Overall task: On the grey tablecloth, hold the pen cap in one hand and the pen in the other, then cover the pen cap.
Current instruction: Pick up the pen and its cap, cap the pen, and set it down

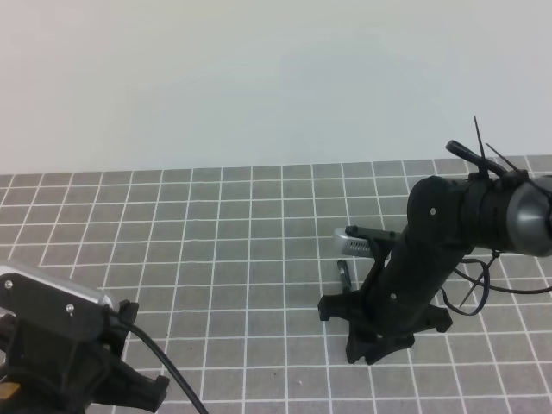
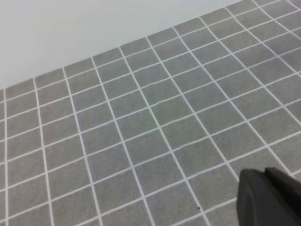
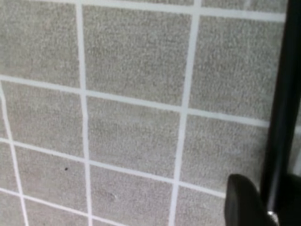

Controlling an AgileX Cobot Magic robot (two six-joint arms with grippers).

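Right wrist view puts the pen [image 3: 282, 108] along our right gripper's [image 1: 373, 332] fingertip on the cloth [image 1: 216, 259], claw spread unclear, left gripper [image 2: 270, 197] together and empty well apart, so we judge a glancing close could roll it.

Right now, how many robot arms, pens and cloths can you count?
Robot arms: 2, the left arm and the right arm
Pens: 1, the pen
Cloths: 1, the grey tablecloth
Total: 4
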